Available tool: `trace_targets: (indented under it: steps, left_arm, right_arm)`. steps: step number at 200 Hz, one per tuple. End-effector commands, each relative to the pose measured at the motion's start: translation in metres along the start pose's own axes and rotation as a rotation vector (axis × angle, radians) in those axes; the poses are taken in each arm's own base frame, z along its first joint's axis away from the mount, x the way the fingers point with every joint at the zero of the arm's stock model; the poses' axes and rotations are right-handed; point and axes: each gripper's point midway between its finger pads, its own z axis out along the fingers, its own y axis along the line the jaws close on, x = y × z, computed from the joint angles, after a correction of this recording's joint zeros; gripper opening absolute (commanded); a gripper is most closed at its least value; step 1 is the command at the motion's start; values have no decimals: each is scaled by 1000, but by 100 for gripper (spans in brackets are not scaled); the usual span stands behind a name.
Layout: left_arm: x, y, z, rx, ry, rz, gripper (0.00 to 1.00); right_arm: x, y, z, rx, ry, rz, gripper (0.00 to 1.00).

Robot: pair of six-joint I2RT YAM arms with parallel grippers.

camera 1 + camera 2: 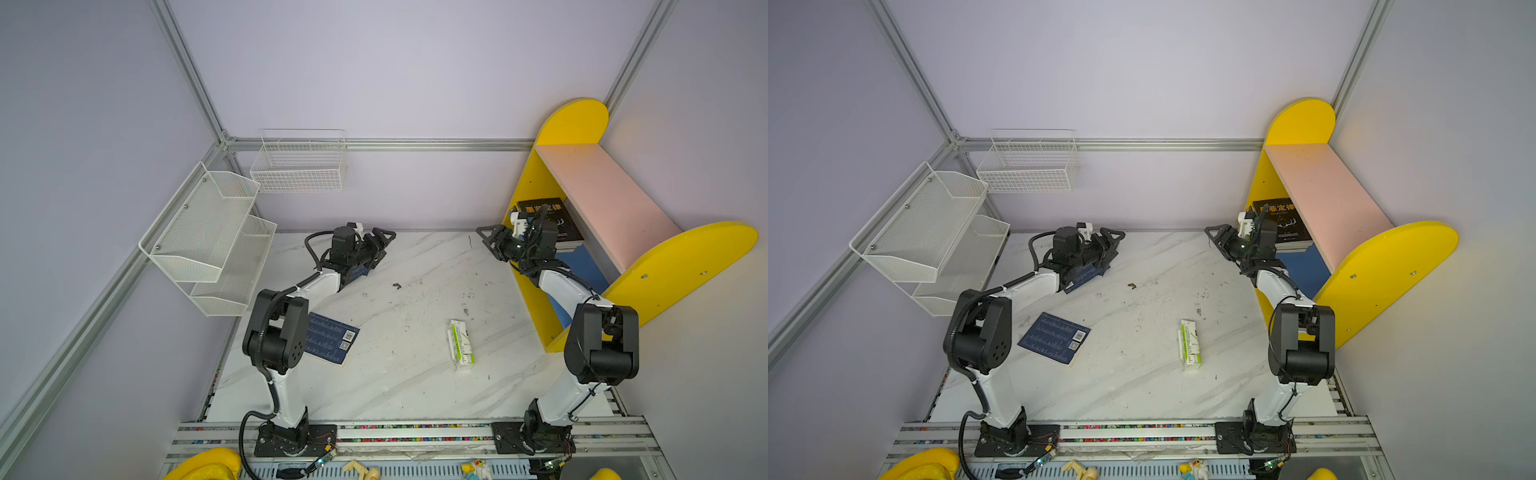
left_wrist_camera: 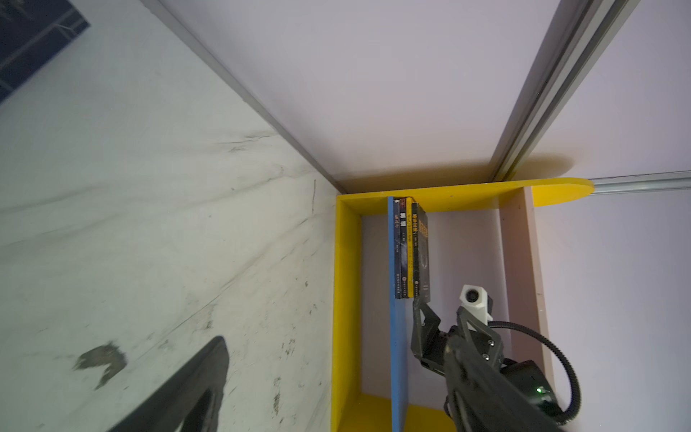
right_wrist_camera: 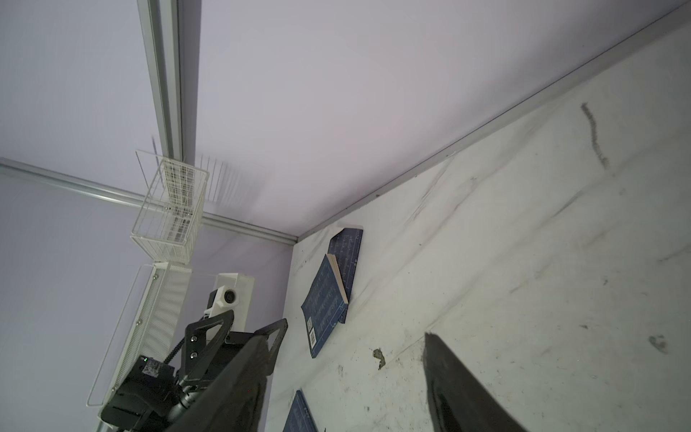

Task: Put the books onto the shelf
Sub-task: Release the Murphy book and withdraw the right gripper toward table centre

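Observation:
The shelf (image 1: 685,257) (image 1: 1383,266) (image 2: 347,280) stands at the right. Stacked books lie on its blue lower board, a black one (image 1: 552,218) (image 1: 1285,220) on top. Their spines (image 2: 409,250) show in the left wrist view. My right gripper (image 1: 488,243) (image 1: 1217,243) (image 3: 344,340) is open and empty just left of the shelf, pointing away from it. My left gripper (image 1: 384,245) (image 1: 1115,247) (image 2: 336,342) is open and empty above a navy book (image 1: 357,272) (image 1: 1088,274) near the back wall. A second navy book (image 1: 330,338) (image 1: 1054,338) (image 3: 323,310) with a barcode lies at the front left.
A green-and-white carton (image 1: 460,344) (image 1: 1190,344) lies right of centre on the marble table (image 1: 407,386). A white mesh tiered rack (image 1: 208,237) hangs on the left wall. A white wire basket (image 1: 299,164) (image 3: 170,213) hangs on the back wall.

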Motion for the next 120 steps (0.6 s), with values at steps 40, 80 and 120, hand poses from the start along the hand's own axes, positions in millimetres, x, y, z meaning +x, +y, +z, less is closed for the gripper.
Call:
trace_targets:
  steps: [40, 80, 120]
  left_arm:
    - [-1, 130, -82, -485, -112, 28, 93]
    - [-47, 157, -123, -638, -242, 71, 99]
    - [-86, 181, -128, -727, -307, 85, 100]
  right_arm:
    - [42, -11, 27, 51, 8, -121, 69]
    - [89, -5, 82, 64, 109, -187, 69]
    - [131, -12, 129, 115, 202, -260, 75]
